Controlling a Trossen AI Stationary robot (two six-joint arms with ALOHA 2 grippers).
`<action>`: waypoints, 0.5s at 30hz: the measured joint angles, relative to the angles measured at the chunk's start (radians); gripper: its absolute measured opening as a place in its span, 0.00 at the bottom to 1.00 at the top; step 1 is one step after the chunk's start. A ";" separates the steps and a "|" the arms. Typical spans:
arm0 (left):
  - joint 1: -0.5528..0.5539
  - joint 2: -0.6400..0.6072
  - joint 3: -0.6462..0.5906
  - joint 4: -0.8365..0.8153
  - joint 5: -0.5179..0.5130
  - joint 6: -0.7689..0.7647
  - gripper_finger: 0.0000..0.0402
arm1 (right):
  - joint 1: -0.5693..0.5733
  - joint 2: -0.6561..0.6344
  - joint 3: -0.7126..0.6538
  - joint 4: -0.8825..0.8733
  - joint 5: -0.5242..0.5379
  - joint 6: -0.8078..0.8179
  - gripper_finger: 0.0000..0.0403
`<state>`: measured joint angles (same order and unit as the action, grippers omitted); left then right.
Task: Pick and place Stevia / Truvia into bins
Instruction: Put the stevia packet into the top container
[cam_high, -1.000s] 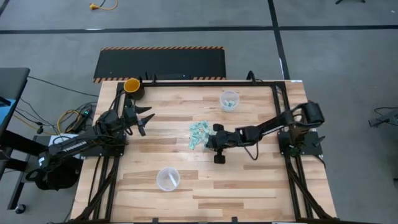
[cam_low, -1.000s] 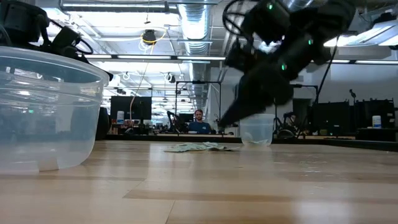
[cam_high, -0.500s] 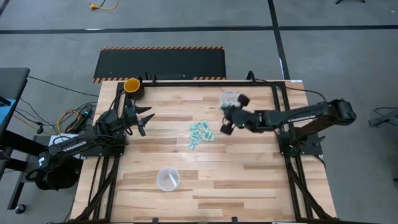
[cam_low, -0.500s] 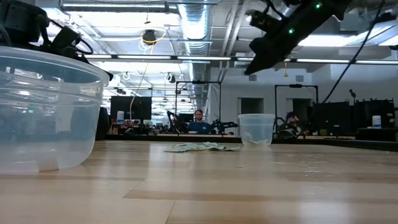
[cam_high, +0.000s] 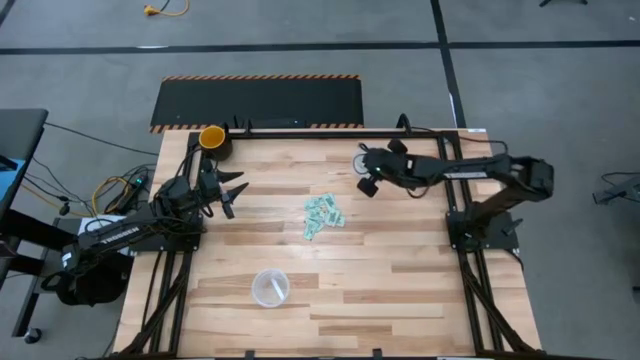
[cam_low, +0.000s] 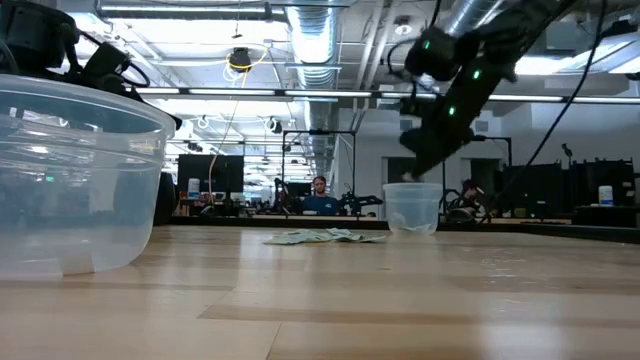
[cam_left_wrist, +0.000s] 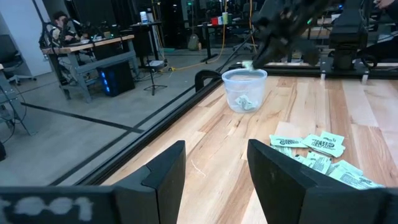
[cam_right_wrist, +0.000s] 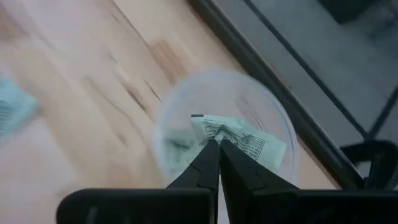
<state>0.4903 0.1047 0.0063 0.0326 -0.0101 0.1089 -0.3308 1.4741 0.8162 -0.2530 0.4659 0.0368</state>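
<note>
Pale wooden bench (cam_high: 330, 290) in a workshop hall. Right claw (cam_right_wrist: 214, 144) pinching a Stevia packet (cam_right_wrist: 239, 138) above the far clear cup (cam_left_wrist: 244, 91). Left claw (cam_left_wrist: 214, 171) spread, waiting near yellow cup (cam_high: 212, 137). Packet pile (cam_high: 322, 213) mid-bench.

Robotics lab — workbenches (cam_left_wrist: 93, 46), ceiling ducts (cam_low: 315, 40), monitors (cam_low: 210, 172).

Right claw (cam_right_wrist: 213, 144) carried packet (cam_right_wrist: 239, 138) from pile (cam_high: 322, 214) to over cup (cam_right_wrist: 224, 124)
</note>
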 joint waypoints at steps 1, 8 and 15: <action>0.000 0.000 0.000 0.000 0.000 0.000 0.41 | -0.009 0.019 0.000 0.005 0.003 0.000 0.00; 0.000 0.000 0.000 0.000 0.000 0.000 0.41 | -0.038 0.072 0.000 0.090 0.005 -0.001 0.01; 0.000 0.000 0.000 0.000 0.000 0.000 0.41 | -0.024 0.024 0.000 0.096 0.006 -0.003 0.10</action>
<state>0.4904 0.1047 0.0067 0.0326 -0.0105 0.1089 -0.3543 1.4984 0.8162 -0.1571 0.4717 0.0338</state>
